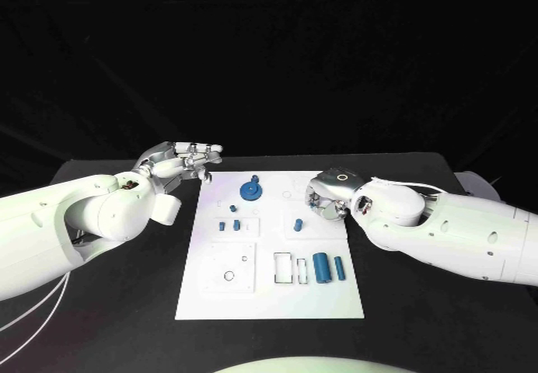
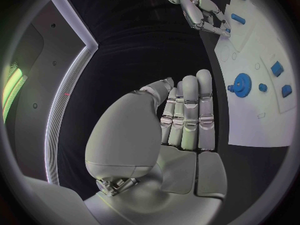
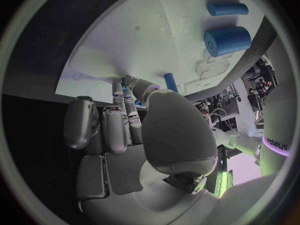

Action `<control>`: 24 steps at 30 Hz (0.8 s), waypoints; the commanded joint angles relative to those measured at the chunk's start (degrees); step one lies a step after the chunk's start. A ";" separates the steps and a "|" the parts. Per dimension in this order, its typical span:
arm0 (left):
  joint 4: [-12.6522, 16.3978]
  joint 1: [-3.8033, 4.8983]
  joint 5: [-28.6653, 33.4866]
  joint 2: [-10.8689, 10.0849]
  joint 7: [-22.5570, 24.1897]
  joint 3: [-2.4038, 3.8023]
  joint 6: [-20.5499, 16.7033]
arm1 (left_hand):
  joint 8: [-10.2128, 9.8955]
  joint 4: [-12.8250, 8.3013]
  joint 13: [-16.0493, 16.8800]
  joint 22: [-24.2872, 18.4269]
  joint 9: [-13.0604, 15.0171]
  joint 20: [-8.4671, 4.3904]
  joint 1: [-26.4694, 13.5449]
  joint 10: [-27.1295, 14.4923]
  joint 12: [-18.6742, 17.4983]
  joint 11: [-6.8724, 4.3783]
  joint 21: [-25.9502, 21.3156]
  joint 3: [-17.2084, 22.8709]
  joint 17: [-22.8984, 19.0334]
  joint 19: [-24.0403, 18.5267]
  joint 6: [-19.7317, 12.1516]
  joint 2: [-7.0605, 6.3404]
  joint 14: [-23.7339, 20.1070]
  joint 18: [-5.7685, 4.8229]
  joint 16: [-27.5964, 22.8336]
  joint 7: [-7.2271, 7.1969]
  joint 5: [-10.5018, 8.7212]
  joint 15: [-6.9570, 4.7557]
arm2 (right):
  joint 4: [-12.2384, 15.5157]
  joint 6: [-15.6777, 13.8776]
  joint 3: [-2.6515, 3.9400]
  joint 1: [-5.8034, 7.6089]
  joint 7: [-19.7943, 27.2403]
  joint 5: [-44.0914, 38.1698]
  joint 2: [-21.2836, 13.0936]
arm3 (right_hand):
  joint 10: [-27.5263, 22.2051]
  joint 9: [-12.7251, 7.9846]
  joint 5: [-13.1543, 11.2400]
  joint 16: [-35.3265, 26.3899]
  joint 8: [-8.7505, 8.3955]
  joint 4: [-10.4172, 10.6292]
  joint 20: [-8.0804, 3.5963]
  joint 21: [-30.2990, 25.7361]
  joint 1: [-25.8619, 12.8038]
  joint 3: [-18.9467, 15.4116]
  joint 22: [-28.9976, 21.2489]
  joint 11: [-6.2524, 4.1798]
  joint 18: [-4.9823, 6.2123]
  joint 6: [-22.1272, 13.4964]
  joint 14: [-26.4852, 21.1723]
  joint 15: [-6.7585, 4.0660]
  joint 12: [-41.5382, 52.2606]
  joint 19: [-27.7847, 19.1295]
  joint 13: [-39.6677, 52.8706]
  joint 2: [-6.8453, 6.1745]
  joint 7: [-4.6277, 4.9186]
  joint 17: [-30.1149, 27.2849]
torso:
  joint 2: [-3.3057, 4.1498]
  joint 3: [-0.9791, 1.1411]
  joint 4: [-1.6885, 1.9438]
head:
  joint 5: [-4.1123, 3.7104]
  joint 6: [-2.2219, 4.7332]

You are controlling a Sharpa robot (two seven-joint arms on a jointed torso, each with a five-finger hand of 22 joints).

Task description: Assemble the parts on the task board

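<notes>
The only readable writing is the word "sharpa" (image 3: 275,141) printed on the white casing at the edge of the right wrist view. In the head view the white task board (image 1: 337,307) lies in the middle of the black desk (image 1: 415,342), carrying a blue gear (image 1: 253,189) near its far edge, a few small blue pegs (image 1: 235,208) below that, a lone peg (image 1: 298,224) toward the right side, and a large blue cylinder (image 1: 322,267) with a thinner blue rod (image 1: 340,267) just beside it near the right edge. The left robot hand (image 1: 188,162) hovers off the board's far left corner; the left wrist view shows its fingers (image 2: 187,115) straight and pressed side by side, holding nothing. The right robot hand (image 1: 326,194) sits over the board's right far part. The right wrist view shows what the head view hides: its fingertips (image 3: 125,92) are curled down close to the board beside the lone peg; whether they pinch anything, I cannot tell.
</notes>
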 commanded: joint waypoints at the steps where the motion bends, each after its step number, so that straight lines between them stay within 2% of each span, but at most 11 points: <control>1: 0.30 0.00 -1.93 0.04 -0.08 0.03 1.27 | -0.40 -0.36 -0.03 -0.14 -0.01 0.43 0.58 -0.58 0.36 0.11 -0.31 -0.05 -0.14 -0.11 -0.67 -0.06 -0.41 0.76 -0.51 0.08 -0.08 0.29 | 0.09 -1.02 -0.16 -0.29 -2.04 -1.79 -0.07 | 1.49 0.13 -0.92 0.23 0.11 -0.04 0.13 0.40 -0.04 0.37 4.21 -0.89 -1.01 0.46 3.00 -0.40 -0.23 0.38 0.13 0.95 0.06 -0.01 | -0.05 0.01 0.04 | -0.07 0.06; 11: 0.17 0.00 -2.49 0.08 -0.16 0.03 1.52 | -0.45 -0.41 -0.10 -0.30 -0.03 0.54 0.49 -0.96 0.41 0.31 -0.61 -0.14 -0.36 -0.25 -1.00 -0.15 -0.65 0.74 -0.88 0.28 -0.10 0.44 | 1.18 -4.02 -0.06 -0.34 -1.56 -1.70 -0.70 | 1.29 0.13 -1.34 0.35 -0.21 -0.42 0.14 0.50 -0.41 0.51 4.37 -0.78 -1.03 0.19 2.99 -0.36 -0.64 0.38 0.00 0.62 0.15 0.04 | -0.03 0.04 -0.01 | 0.06 0.14; 24: -0.50 0.00 -2.46 0.43 -0.18 0.04 1.84 | -0.48 -0.46 -0.12 -0.35 -0.03 0.58 0.49 -1.07 0.43 0.35 -0.70 -0.15 -0.42 -0.28 -1.12 -0.17 -0.71 0.74 -0.98 0.31 -0.10 0.48 | 4.32 -8.10 0.58 -0.15 -0.50 -0.67 -2.93 | 1.32 0.14 -1.41 0.52 -0.33 -0.68 0.16 0.92 -0.51 0.52 4.66 -0.77 -1.13 0.12 3.02 -0.32 -0.74 0.55 0.00 0.35 0.18 0.21 | -0.10 0.08 -0.05 | 0.39 0.53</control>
